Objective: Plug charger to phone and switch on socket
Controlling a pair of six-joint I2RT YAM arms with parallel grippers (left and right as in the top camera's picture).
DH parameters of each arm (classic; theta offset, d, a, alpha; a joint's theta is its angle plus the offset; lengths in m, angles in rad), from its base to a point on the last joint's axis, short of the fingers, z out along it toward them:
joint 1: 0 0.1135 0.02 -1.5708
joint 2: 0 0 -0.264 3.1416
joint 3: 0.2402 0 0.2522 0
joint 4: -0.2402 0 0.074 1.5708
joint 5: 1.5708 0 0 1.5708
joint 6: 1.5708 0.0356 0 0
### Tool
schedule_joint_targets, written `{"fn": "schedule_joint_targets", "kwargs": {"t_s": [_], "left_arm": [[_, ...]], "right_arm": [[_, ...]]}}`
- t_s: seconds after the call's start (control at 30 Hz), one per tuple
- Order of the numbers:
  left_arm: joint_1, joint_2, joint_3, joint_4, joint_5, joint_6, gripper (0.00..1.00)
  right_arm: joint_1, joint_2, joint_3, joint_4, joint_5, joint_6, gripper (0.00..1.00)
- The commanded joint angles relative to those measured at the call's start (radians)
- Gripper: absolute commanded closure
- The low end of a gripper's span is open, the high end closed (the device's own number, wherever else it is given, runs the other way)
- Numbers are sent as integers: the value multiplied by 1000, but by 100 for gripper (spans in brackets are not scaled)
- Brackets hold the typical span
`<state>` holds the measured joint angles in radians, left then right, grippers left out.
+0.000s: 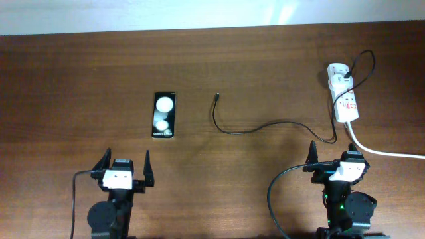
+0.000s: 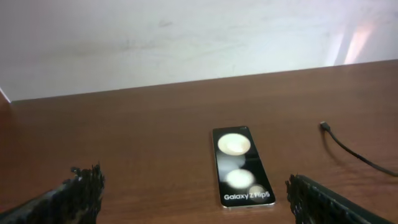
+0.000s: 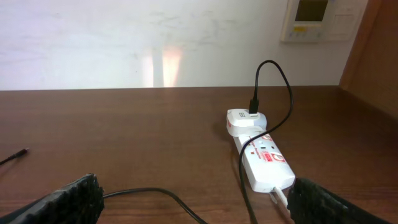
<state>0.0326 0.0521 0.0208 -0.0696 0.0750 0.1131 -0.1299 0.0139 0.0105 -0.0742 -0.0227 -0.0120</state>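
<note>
Phone: flat, screen up, ahead of left gripper, which is raised by the near edge of table, fingers spread, empty. Charger: lying loose mid-table, plug tip apart from phone. Socket: far right, ahead of right gripper, likewise raised, spread, empty; switch position too small to tell.

Office, wall control panel, wooden desk
</note>
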Motion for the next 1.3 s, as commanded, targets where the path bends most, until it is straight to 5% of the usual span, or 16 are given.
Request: {"fn": "schedule_joint_targets", "kwargs": {"t_s": [0.0,0.23,0.5,1.27], "left_arm": [[5,29,-1,34,51,17,1],[5,145,73,61,99,17,1],[5,476,340,29,195,17,1],[-33,1585,1532,-766,348,25,1]], "right_arm": [[7,-8,-5,-5,9,-7,1],[7,-8,-5,-5,9,-7,1],[7,-8,-5,-5,9,-7,1],[7,-8,-5,-5,9,-7,1]]}}
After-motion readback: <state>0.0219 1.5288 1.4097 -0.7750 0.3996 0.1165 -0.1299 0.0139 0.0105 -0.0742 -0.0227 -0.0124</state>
